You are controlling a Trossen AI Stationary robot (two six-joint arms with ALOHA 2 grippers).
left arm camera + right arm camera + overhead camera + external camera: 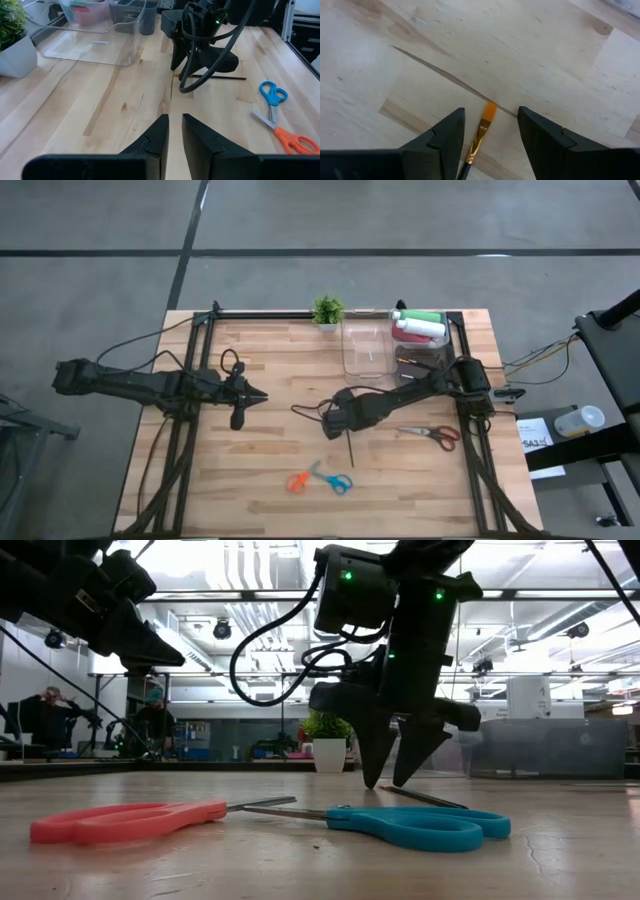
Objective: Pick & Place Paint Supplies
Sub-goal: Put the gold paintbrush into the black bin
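A grey concrete floor with dark seam lines surrounds the wooden table. Beyond the tabletop's far edge the room is a large open hall with bright ceiling lights, exposed ducts and glass partitions. Two people are at a workstation there.
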